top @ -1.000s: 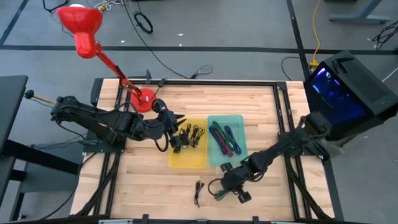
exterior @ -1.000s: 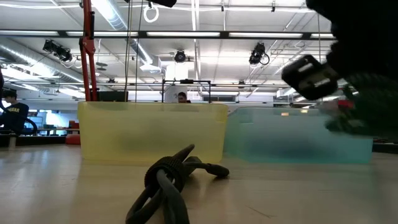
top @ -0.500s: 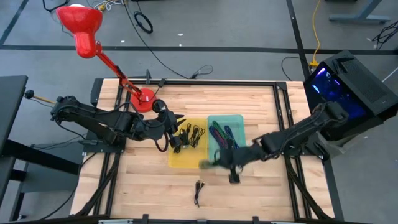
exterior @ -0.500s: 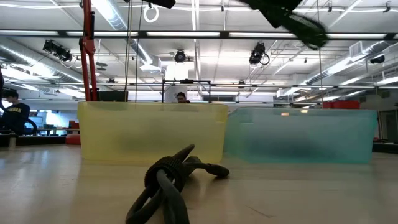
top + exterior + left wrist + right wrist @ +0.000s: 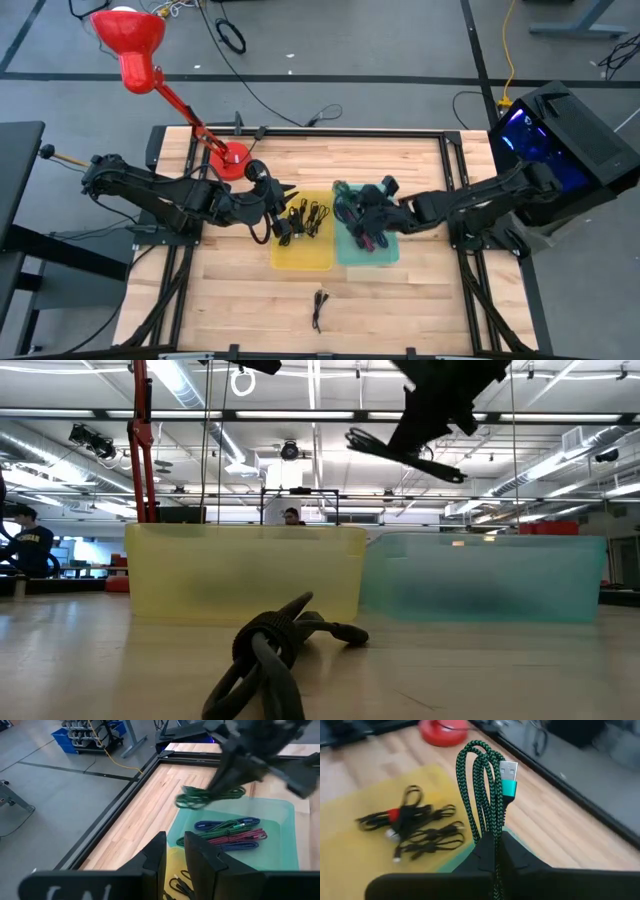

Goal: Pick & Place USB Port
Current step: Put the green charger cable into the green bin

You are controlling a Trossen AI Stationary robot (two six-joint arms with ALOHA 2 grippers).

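The green braided USB cable (image 5: 487, 790) hangs bunched in my right claw (image 5: 495, 851), which is clamped tight on its loops above the teal tray (image 5: 385, 252), with the yellow tray (image 5: 300, 255) of black cables just beside. If I let go off-centre, the springy coil could drape over the rim between trays or slide onto the desk (image 5: 400, 160). My left claw (image 5: 172, 851), fingers slightly apart and holding nothing, waits over the yellow tray.

I'm losing the green cable's (image 5: 487, 795) lower end where it is running down between the right gripper's (image 5: 495, 851) fingers. Behind the left gripper (image 5: 174, 851), the yellow bin (image 5: 177, 870) is being cut off.
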